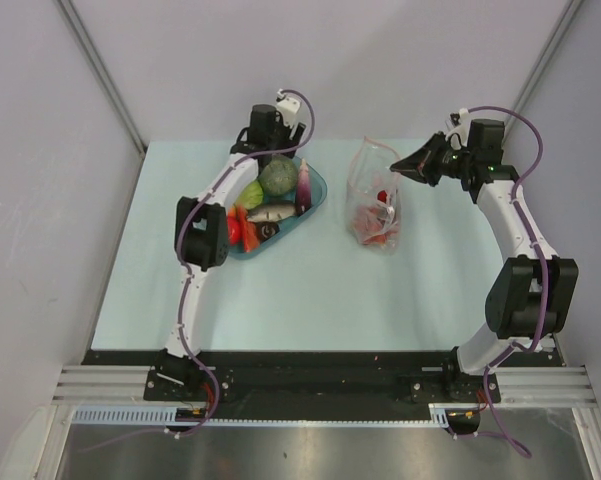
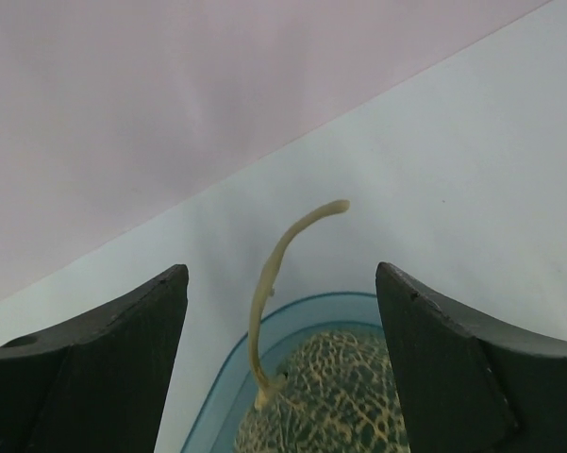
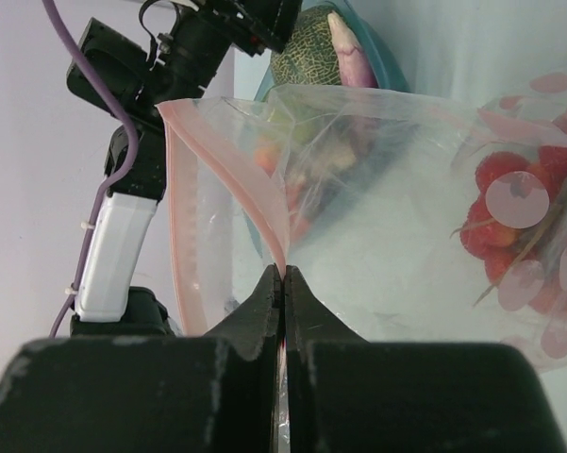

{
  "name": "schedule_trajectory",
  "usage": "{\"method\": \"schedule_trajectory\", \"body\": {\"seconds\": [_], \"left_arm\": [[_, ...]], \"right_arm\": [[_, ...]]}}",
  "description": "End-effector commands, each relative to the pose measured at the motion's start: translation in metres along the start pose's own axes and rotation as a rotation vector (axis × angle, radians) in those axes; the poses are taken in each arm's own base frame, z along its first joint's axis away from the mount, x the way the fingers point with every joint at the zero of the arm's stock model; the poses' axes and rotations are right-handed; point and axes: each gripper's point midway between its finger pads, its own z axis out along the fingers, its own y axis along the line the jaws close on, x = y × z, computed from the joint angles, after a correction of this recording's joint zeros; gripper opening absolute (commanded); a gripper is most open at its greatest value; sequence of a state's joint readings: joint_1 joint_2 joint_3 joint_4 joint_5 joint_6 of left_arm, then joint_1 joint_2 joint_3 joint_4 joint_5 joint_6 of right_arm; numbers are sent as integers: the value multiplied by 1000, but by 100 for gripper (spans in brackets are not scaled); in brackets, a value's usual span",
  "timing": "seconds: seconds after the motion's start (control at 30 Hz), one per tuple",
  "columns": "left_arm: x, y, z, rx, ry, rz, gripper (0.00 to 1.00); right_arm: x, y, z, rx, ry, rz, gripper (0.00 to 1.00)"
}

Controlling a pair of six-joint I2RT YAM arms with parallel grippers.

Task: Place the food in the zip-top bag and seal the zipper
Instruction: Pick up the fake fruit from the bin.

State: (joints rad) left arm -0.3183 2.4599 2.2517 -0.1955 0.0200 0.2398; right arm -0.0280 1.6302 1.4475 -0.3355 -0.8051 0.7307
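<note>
You're mid-loading: right gripper (image 3: pixel 283 274) jaws clamped on the zipper (image 3: pixel 184 217) of the zip-top bag (image 1: pixel 373 200), right of centre near the tabletop's far edge, left gripper (image 2: pixel 281 283) jaws apart over the netted green melon (image 2: pixel 330 396) in the blue tray (image 1: pixel 315 185); lower and close on it next.

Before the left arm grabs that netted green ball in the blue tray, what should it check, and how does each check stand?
1. Left gripper open: ok.
2. Squash lined up with its gap: ok.
3. Gripper low enough to close on the squash: cannot tell.
4. Right gripper shut on the zipper: ok.
5. Zip-top bag mouth held open: ok.
6. Room in the bag for the squash: cannot tell.
</note>
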Motion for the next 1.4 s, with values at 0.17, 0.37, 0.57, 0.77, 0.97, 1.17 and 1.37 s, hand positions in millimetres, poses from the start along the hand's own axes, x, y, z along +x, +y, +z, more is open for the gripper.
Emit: {"method": "schedule_trajectory", "body": {"seconds": [0.17, 0.37, 0.57, 0.77, 0.97, 1.17, 1.37], "left_arm": [[-28, 11, 31, -63, -164, 126, 77], [-19, 7, 48, -96, -189, 220, 68], [-27, 5, 54, -117, -244, 270, 31], [-69, 19, 30, -147, -328, 247, 0], [-123, 20, -21, -96, -419, 199, 0], [-165, 16, -74, -42, -486, 152, 0], [-199, 16, -116, -10, -540, 117, 0]], "right_arm": [[-3, 6, -10, 9, -38, -60, 0], [-4, 3, -9, 21, -38, -65, 0], [-5, 2, -10, 29, -39, -70, 0], [-1, 1, -10, 27, -30, -59, 0], [2, -1, -8, 12, -18, -37, 0], [5, -2, -6, 7, -6, -34, 0], [11, 3, -1, -6, 13, -43, 0]]}}
